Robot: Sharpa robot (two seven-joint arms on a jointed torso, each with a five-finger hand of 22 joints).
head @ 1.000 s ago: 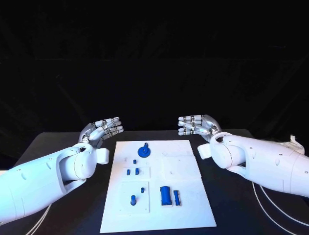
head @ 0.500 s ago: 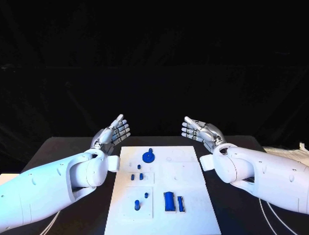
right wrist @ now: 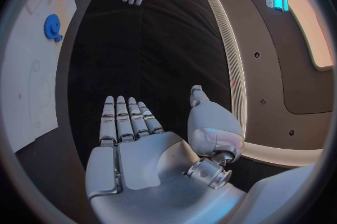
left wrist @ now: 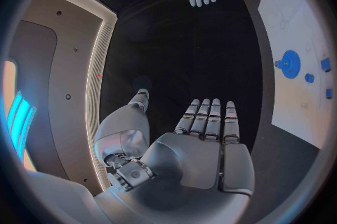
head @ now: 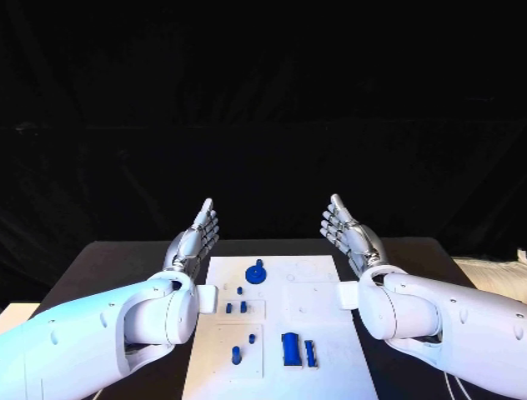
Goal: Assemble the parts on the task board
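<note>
Head view. Your left hand (head: 196, 233) and right hand (head: 349, 231) were raised above the table (head: 107, 267), one at each long side of the task board (head: 318, 329), palms turned toward each other. The fingers of both were straight and close together, and neither hand had hold of anything. Held this way, both hands stood off the board and left its surface in plain sight. The parts lay on the board: a gear (head: 257, 272) near the far end, three small pegs (head: 236, 307) below it, two pegs (head: 235, 354) in the near left panel, and two blocks (head: 296, 349) side by side near the middle of the near end. Whether each part sat in its final seat cannot be told at this size; the layout would fit parts staged for assembly as well as parts already seated.

Left wrist view. Your left palm was flat and empty, the fingers (left wrist: 209, 118) extended together and the thumb apart. The right hand appeared opposite, likewise extended and empty. The gear and smaller parts stayed on the board, well apart from both hands.

Right wrist view. Your right palm was flat and empty, the fingers (right wrist: 125, 117) straight. The left hand faced it with the board at the left edge of the view.
</note>
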